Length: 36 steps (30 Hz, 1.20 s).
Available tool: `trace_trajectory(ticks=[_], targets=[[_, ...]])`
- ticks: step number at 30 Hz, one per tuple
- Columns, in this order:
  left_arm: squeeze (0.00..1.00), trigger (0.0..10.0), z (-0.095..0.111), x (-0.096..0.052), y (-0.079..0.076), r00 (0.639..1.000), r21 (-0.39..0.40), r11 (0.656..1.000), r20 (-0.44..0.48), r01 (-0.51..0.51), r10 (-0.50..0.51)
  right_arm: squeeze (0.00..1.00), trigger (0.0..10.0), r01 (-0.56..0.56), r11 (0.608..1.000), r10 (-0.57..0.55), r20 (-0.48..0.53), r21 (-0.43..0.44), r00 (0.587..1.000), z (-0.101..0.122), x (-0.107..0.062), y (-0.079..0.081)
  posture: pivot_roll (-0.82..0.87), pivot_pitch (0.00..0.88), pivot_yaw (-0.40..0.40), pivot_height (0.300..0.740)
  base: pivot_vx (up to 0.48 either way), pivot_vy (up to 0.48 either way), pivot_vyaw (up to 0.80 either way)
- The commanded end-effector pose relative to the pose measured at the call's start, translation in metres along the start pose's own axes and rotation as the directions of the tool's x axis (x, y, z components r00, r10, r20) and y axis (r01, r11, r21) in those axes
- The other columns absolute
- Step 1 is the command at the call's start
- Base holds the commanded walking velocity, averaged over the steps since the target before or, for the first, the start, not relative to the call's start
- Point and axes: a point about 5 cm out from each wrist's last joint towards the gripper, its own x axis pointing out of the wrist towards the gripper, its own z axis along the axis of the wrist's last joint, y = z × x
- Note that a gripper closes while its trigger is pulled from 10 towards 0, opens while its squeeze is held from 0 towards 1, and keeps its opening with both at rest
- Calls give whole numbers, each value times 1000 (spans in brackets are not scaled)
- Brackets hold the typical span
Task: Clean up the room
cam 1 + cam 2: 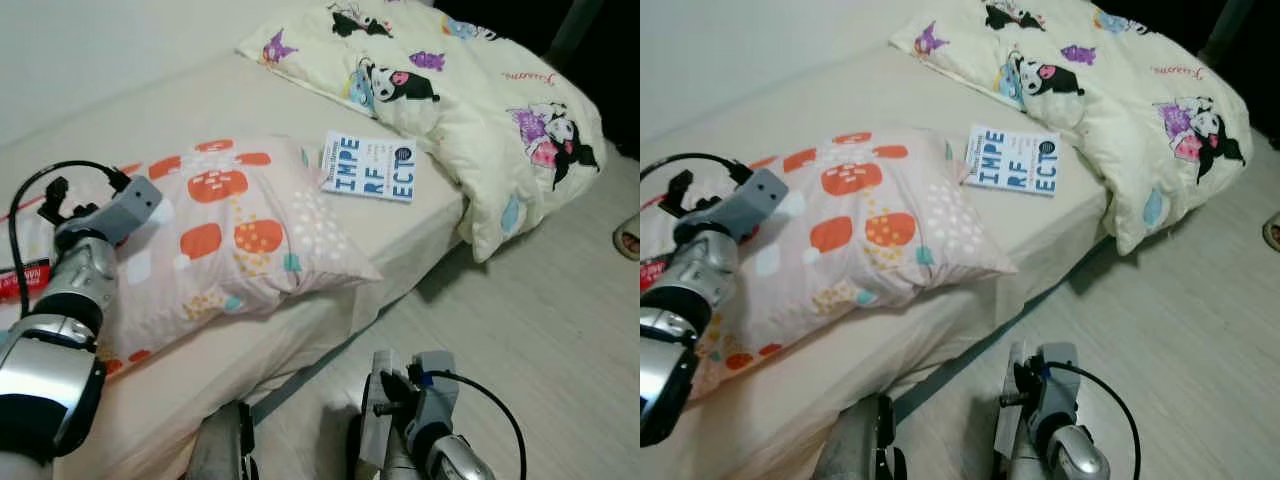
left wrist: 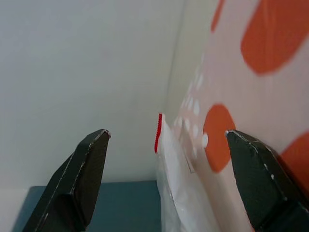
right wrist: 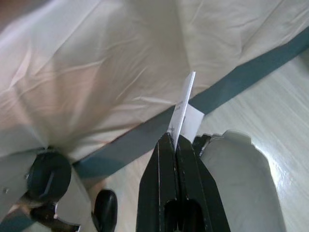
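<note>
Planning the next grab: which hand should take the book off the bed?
Left, probably. The left hand is open, up by the pillow on the bed; the right hand hangs low, shut on a paper. The book lies beyond the pillow.

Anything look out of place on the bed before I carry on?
Yes. The duvet slumps off the mattress corner toward the floor, the book lies loose on the sheet, and the pillow sits crooked, overhanging the bed's edge. The right gripper pinches a paper slip.
</note>
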Motion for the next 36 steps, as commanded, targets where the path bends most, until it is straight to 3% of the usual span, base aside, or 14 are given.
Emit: trace_trajectory(ticks=[1, 5, 8, 11, 19, 25, 26, 27, 28, 29, 36], targets=[[0, 10000, -19, -1, 2, 999, 63, 998, -51, 23, -20, 0, 10000, 2, 999, 0, -65, 33, 998, -14, -8, 3, -132, 412, 23, 606, 0, 0, 0], [0, 10000, -22, -1, 4, 998, 74, 997, -54, 21, -17, 0, 10000, 3, 999, -1, -65, 34, 998, -13, -10, 4, -132, 412, 23, 606, 0, 0, 0], [0, 10000, -36, 0, 12, 995, 147, 989, -99, 28, -14, 0, 10000, 17, 999, -15, -61, 40, 998, -9, -18, 5, -147, 452, 36, 606, 0, 0, 0], [0, 10000, -39, 1, 18, 993, 159, 987, -121, 17, 3, 0, 10000, 27, 999, -24, -58, 41, 998, -7, -22, 4, -149, 455, 39, 606, 0, 0, 0], [0, 10000, -45, 3, 28, 982, 129, 991, -182, -17, 41, 0, 10000, 41, 998, -39, -60, 44, 997, -1, -27, 4, -158, 465, 43, 606, 0, 0, 0], [0, 10000, -71, -1, 36, 948, 66, 997, -314, -25, 45, 0, 10000, 44, 998, -42, -48, 40, 998, 6, -29, 4, -159, 474, 39, 606, 0, 0, 0], [0, 1843, -79, -4, 35, 938, 52, 999, -345, -16, 33, 0, 10000, 46, 998, -45, -48, 40, 998, 7, -29, 3, -158, 473, 39, 606, 0, 0, 0], [0, 824, -85, -6, 33, 929, 43, 999, -369, -8, 24, 0, 10000, 48, 998, -46, -48, 40, 998, 7, -30, 4, -158, 473, 39, 606, 0, 0, 0], [0, 824, -85, -6, 33, 929, 43, 999, -369, -8, 24, 0, 10000, 48, 998, -46, -48, 40, 998, 7, -30, 4, -158, 473, 39, 606, 0, 0, 0], [0, 0, -89, -8, 32, 922, 30, 1000, -387, -5, 17, 0, 10000, 48, 998, -46, -49, 40, 998, 8, -30, 4, -158, 473, 39, 606, 0, 0, 0], [0, 0, -102, -17, 22, 892, -24, 1000, -451, 10, -20, 0, 10000, 51, 998, -49, -57, 40, 997, 13, -28, 3, -158, 454, 37, 606, 0, 0, 0]])
